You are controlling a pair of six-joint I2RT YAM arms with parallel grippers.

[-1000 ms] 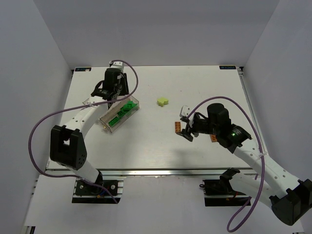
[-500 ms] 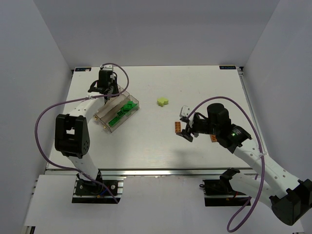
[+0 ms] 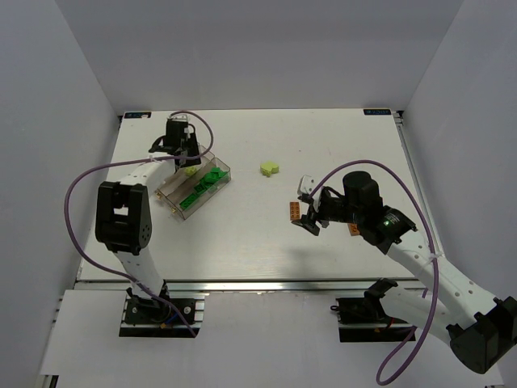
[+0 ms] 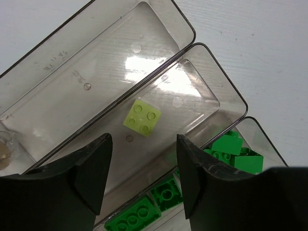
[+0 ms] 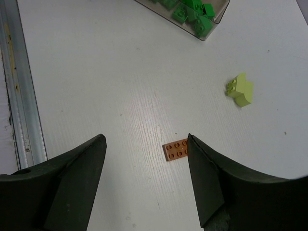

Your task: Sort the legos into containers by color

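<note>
The clear tray lies at the table's left. Its right compartment holds several green bricks; they also show in the left wrist view. A lime-yellow two-by-two brick lies alone in the middle compartment; the left compartment holds no brick. My left gripper hovers open and empty just above the tray. A second lime brick lies mid-table. My right gripper is open and empty above an orange plate, which lies by its right finger.
Another orange brick lies under the right arm. The tray's corner with green bricks shows at the top of the right wrist view. A metal rail runs along the table's near edge. White walls enclose the table.
My left gripper has shifted a little over the tray's far end, and a lime brick now lies in the tray's middle compartment. The right arm has not moved.
</note>
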